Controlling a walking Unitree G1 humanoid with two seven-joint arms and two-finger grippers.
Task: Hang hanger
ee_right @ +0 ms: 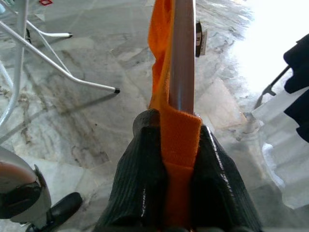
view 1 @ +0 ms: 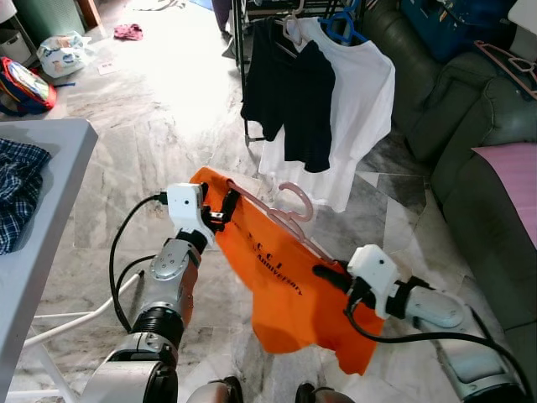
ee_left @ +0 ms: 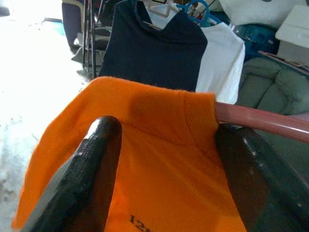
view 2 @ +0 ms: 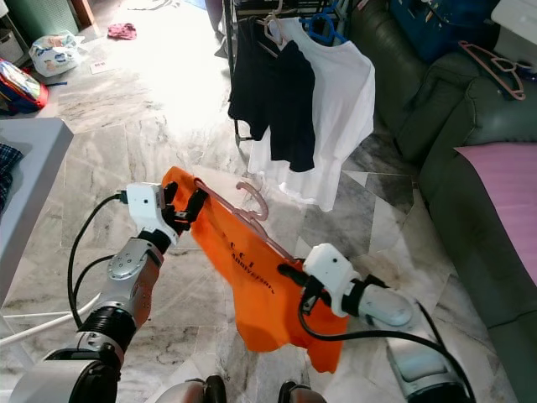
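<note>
Both silver arms were out in front, bent at the elbow. The left gripper (view 1: 220, 210) was raised on the robot's left, its black fingers (ee_left: 94, 159) parted around orange cloth. The right gripper (ee_right: 176, 145) sat lower, its fingers pinched tight on cloth and bar.

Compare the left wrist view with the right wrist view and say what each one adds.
Left wrist view: the rack garments ahead, a black shirt and a white T-shirt, a blue hanger, and the green sofa.

Right wrist view: white table legs on the marble floor, and the right gripper with jaws pinched on the cloth-covered hanger arm.

Shared: the orange T-shirt on its pink hanger.
</note>
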